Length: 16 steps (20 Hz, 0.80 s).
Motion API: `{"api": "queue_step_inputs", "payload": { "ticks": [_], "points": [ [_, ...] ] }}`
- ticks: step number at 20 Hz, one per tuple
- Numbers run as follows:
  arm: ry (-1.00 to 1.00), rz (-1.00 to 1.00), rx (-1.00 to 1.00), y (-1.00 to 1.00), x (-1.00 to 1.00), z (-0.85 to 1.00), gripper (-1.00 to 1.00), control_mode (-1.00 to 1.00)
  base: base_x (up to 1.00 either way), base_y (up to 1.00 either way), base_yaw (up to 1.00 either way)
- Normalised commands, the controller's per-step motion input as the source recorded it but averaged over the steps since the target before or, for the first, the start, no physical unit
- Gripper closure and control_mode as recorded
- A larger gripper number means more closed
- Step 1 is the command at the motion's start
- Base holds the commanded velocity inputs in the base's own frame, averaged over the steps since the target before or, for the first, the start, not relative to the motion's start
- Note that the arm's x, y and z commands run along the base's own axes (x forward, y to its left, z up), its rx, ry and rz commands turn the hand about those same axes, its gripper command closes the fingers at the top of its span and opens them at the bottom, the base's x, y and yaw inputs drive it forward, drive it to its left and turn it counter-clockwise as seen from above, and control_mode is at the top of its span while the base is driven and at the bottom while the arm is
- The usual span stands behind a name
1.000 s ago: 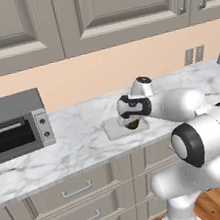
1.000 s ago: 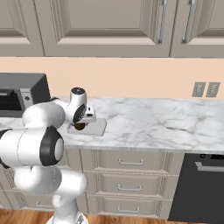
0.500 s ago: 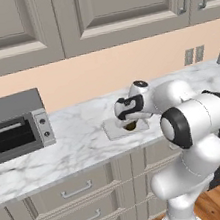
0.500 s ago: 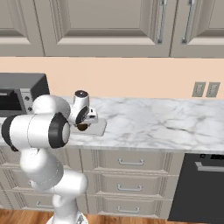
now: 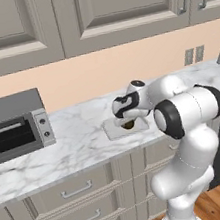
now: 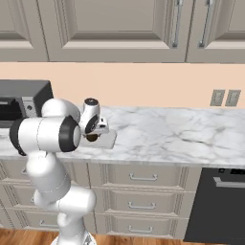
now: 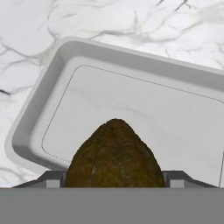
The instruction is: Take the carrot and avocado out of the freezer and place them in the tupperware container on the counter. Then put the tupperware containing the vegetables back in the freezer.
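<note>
My end effector (image 7: 114, 181) grips the avocado (image 7: 114, 155) at frame bottom, right over the container (image 7: 39, 118) on the desk (image 5: 76, 138), w/ floor bare, ready for drop.

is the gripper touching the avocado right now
Touching: in the hand view the avocado sits wedged between both fingertips of the gripper, no gap either side.

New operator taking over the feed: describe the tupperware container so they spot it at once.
Find the marble counter below the grey wall cabinets, right of the toaster oven. Near its front edge, under the gripper, sits the tupperware container. It is a shallow pale grey rectangular tray, and the dark avocado hangs just above it.
</note>
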Motion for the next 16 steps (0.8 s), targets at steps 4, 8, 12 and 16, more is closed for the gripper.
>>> {"api": "queue_step_inputs", "payload": {
  "ticks": [4,8,12,16],
  "points": [
    [0.05,0.01,0.0,0.0,0.22,0.0,1.0,-1.0,0.0,0.0,0.0],
    [0.0,0.0,0.0,0.0,0.24,-0.02,1.0,-1.0,0.0,0.0,0.0],
    [-0.06,0.01,0.0,0.0,0.13,-0.06,-1.0,-1.0,0.0,0.0,0.0],
    [0.0,0.0,0.0,0.0,0.0,-0.07,-1.0,-1.0,0.0,0.0,0.0]
  ]
}}
